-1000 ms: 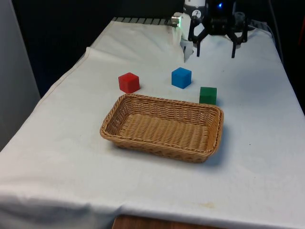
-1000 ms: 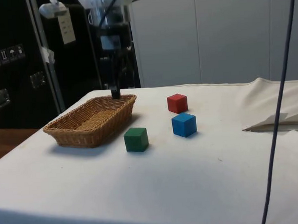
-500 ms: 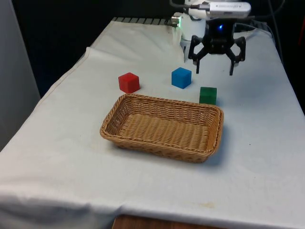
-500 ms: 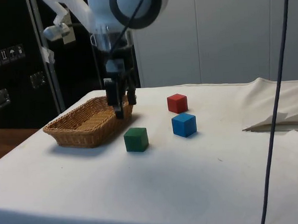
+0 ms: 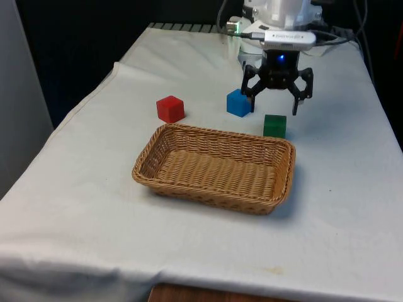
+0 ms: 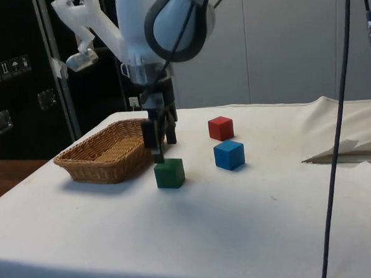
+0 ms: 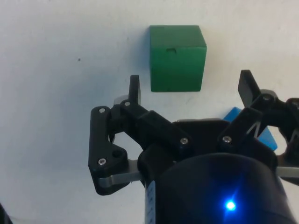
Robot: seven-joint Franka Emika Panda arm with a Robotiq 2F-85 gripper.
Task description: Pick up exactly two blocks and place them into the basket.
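Just below the gripper [image 5: 274, 104], fingers spread apart, sits the green block [image 5: 274, 126]; blue block [image 5: 238, 102] beside it, basket [image 5: 217, 189] nearby.

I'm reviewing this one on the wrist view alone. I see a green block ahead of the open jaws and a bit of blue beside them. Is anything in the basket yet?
Observer: No. In the front view the basket is empty.
Reviewer: How many blocks are there in all?
Observer: Three. A red block also stands on the cloth beyond the basket's far rim, apart from the blue block.
Reviewer: Are the jaws down around the green one?
Observer: No. In the side view their tips hang just above the green block, near its basket-side edge, not around it.
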